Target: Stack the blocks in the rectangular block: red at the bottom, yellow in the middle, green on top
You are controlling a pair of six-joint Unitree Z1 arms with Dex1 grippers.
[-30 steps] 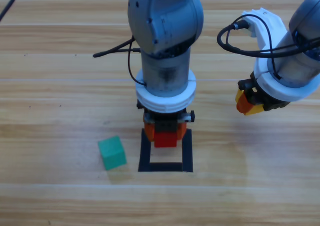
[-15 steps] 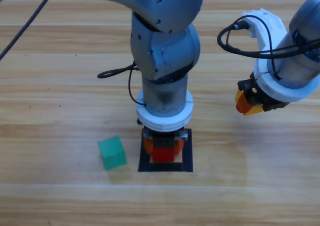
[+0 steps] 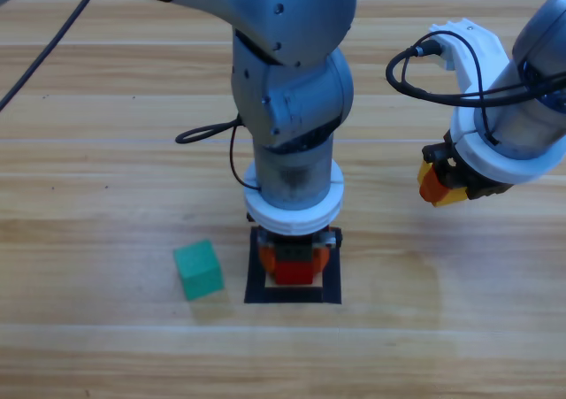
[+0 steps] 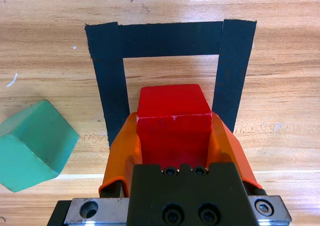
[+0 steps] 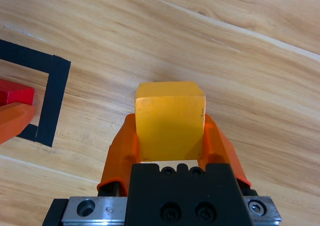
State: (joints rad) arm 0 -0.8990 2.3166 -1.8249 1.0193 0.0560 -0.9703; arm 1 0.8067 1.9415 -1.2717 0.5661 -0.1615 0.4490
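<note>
My left gripper point(image 3: 293, 262) is shut on the red cube point(image 3: 293, 270) and holds it low inside the black tape outline point(image 3: 332, 280). In the left wrist view the red cube point(image 4: 172, 116) sits between the jaws over the outline point(image 4: 170, 39), towards its near side. The green cube point(image 3: 197, 269) lies on the table just left of the outline, also in the left wrist view point(image 4: 32, 146). My right gripper point(image 3: 439, 184) hangs at the right, above the table, shut on the yellow cube point(image 5: 170, 118).
A black cable point(image 3: 208, 134) loops off the side of the left arm. The right wrist view shows a corner of the tape outline point(image 5: 50, 100) and the red cube point(image 5: 12, 94) far to its left.
The left arm has come forward and down with the red cube, from the outline's far edge to its inside. The right arm has held still.
</note>
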